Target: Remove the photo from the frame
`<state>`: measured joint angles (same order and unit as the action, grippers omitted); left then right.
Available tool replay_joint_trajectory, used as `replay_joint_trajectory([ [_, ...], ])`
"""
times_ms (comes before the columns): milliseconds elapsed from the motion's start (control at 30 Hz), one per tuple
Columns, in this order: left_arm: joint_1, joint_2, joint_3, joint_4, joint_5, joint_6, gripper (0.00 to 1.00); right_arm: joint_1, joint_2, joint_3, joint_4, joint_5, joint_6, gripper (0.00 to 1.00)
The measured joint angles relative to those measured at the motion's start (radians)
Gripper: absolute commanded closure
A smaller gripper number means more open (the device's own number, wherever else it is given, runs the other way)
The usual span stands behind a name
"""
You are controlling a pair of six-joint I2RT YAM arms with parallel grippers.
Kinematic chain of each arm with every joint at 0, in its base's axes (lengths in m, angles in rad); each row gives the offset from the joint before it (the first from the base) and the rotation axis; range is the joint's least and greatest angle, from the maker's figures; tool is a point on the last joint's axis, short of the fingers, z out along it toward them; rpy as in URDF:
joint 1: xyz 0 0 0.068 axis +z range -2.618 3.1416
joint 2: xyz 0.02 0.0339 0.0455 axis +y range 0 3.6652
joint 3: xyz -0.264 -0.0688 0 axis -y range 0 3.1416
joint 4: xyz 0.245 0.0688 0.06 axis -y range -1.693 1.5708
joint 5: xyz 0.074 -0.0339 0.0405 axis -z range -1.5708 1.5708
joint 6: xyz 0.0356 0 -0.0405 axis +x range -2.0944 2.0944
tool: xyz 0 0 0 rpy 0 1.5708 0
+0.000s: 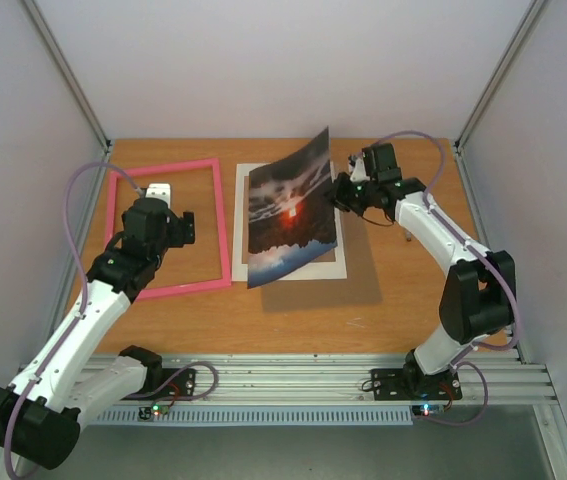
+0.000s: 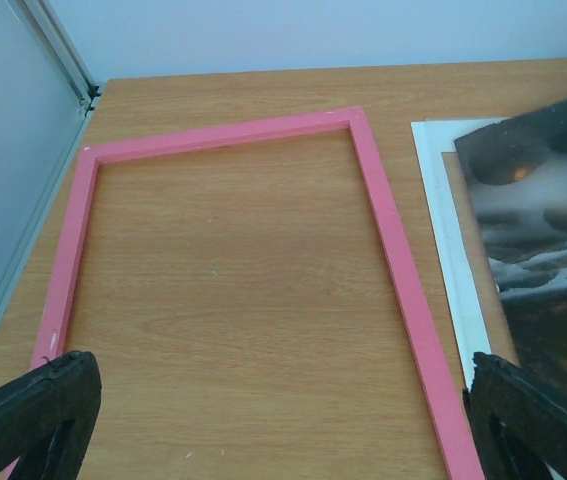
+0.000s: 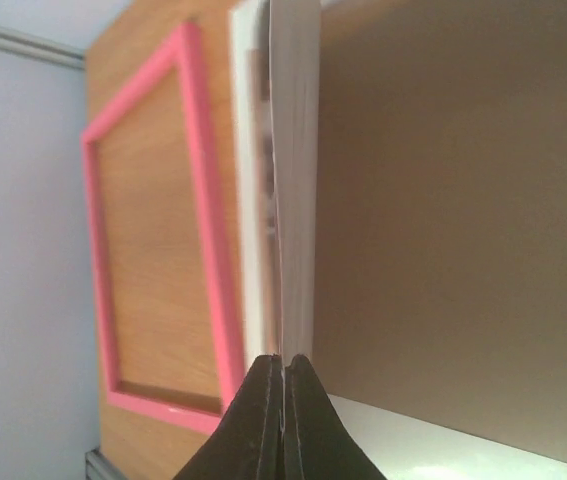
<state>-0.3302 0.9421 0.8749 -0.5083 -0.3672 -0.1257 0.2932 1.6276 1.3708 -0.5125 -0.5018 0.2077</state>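
The pink frame [image 1: 223,225] lies flat and empty on the left of the wooden table, also in the left wrist view [image 2: 393,230] and the right wrist view [image 3: 208,220]. The sunset photo [image 1: 291,210] is lifted and tilted, its lower edge near the table. My right gripper [image 1: 338,190] is shut on the photo's right edge. In the right wrist view the photo [image 3: 298,180] shows edge-on, pinched at the gripper [image 3: 283,365]. My left gripper [image 1: 153,225] hovers over the frame, wide open and empty [image 2: 283,420].
A white sheet [image 1: 338,268] lies flat under the photo, right of the frame; a brown panel [image 2: 455,175] shows inside its border. Grey walls and metal posts [image 1: 63,75] enclose the table on the left, back and right.
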Motion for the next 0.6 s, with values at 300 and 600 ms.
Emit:
replay_joint_trajectory([
  [300,0.0,0.002,0.0,0.0,0.003,0.0,0.01,-0.095,0.001,-0.311,0.184,-0.024,0.027,0.99],
  [600,0.0,0.013,0.0,0.0,0.005,0.0,0.01,-0.134,0.073,-0.364,0.252,-0.06,-0.02,0.97],
])
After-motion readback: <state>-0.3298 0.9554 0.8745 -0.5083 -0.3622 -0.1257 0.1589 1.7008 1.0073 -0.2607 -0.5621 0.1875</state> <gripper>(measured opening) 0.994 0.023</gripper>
